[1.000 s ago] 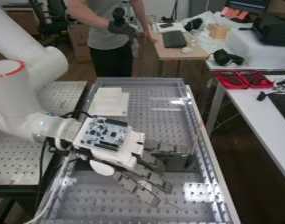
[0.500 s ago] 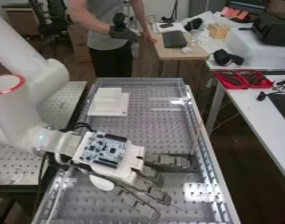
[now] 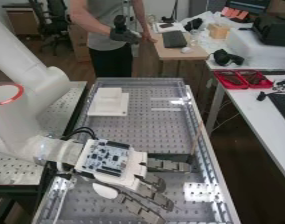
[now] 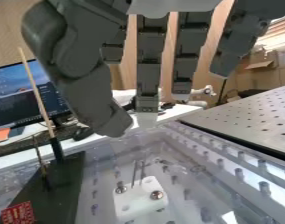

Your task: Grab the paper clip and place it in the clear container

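We are looking at the hand (image 3: 134, 172) hanging open over the bench (image 3: 146, 122), with its fingers (image 3: 157, 198) reaching out nearly straight and its thumb (image 3: 167, 165) standing apart. We are finding no clear shape for the paper clip. In the wrist view, thin dark rods (image 4: 134, 172) are standing on a small white block (image 4: 140, 197) below the fingers, but we are not able to tell if one is the clip. We are not able to tell which thing is the clear container, either.

In the high view, the hand is covering part of the bench, and we are seeing a white square thing (image 3: 108, 103) on the bench, past the thumb side. From the wrist, we are seeing more by the thumb: a dark board (image 4: 61, 187), a red card (image 4: 18, 214) that is partly cut off, and a wooden stick (image 4: 37, 95) that is leaning beside the thumb.
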You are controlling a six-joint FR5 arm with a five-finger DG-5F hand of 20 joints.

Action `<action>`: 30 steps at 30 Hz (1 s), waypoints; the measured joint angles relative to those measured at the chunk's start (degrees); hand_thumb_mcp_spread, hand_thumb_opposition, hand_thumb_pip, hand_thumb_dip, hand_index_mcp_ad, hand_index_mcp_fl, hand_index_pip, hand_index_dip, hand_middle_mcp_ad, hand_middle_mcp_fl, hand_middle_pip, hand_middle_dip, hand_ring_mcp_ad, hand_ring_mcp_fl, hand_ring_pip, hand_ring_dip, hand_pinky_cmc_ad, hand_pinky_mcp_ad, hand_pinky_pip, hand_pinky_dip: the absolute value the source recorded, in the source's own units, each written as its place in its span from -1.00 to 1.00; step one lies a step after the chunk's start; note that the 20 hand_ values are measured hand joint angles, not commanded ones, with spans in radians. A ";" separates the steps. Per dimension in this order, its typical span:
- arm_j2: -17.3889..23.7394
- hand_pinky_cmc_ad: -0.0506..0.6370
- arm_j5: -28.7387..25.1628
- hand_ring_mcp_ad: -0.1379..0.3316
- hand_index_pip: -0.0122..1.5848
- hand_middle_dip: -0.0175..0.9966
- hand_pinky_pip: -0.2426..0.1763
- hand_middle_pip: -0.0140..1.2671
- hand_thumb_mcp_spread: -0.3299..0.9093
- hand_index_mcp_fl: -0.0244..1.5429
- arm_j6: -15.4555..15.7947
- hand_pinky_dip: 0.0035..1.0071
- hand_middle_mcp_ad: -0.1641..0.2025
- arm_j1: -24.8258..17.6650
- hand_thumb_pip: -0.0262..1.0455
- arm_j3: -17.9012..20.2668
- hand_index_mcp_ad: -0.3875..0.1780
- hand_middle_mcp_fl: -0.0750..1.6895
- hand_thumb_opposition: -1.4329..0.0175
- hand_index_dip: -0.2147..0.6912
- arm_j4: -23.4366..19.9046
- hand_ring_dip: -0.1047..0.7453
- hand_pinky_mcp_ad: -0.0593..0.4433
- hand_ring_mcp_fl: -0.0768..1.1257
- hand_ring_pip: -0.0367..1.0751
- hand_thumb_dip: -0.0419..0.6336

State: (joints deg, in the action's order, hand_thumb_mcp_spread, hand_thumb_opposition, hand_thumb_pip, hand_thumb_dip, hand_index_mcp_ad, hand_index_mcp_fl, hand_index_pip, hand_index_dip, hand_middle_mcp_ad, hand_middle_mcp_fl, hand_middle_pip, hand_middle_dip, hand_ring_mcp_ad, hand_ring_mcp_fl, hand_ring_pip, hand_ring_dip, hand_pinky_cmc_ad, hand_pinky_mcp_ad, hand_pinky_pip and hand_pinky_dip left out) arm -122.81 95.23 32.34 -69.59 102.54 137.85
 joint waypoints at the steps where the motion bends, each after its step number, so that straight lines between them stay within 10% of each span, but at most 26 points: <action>1: -0.02 0.20 0.05 -0.06 -0.84 0.28 0.18 0.01 0.41 -0.79 0.00 -0.63 -0.19 0.05 0.43 0.00 -0.24 -0.41 -0.23 -0.82 -0.14 0.30 0.27 -0.32 -0.60 0.15; 8: -0.29 0.26 0.44 -0.13 -0.84 0.33 0.18 0.11 0.45 -0.74 -0.13 -0.62 -0.23 0.43 0.42 -0.23 -0.30 -0.41 -0.23 -0.82 -0.66 0.32 0.28 -0.29 -0.57 0.15; 21: -0.49 0.35 0.25 -0.20 -0.84 0.55 0.26 0.43 0.63 -0.72 -0.12 -0.62 -0.91 0.31 0.35 0.07 -0.31 -0.23 -0.34 -0.82 -1.34 0.36 0.29 -0.27 -0.55 0.16; 30: -0.51 0.35 0.36 -0.20 -0.84 0.55 0.26 0.41 0.62 -0.72 -0.17 -0.62 -0.90 0.19 0.35 -0.40 -0.35 -0.25 -0.34 -0.82 -0.46 0.38 0.29 -0.27 -0.54 0.16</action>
State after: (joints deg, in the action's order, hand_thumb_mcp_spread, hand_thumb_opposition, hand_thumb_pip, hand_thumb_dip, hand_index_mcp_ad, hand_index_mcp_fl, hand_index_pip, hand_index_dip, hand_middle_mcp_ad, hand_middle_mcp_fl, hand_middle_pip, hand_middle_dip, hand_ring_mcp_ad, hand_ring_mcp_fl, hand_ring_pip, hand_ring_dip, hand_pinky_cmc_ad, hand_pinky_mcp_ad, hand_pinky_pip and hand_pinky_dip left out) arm -123.32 95.58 32.17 -69.40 102.13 137.39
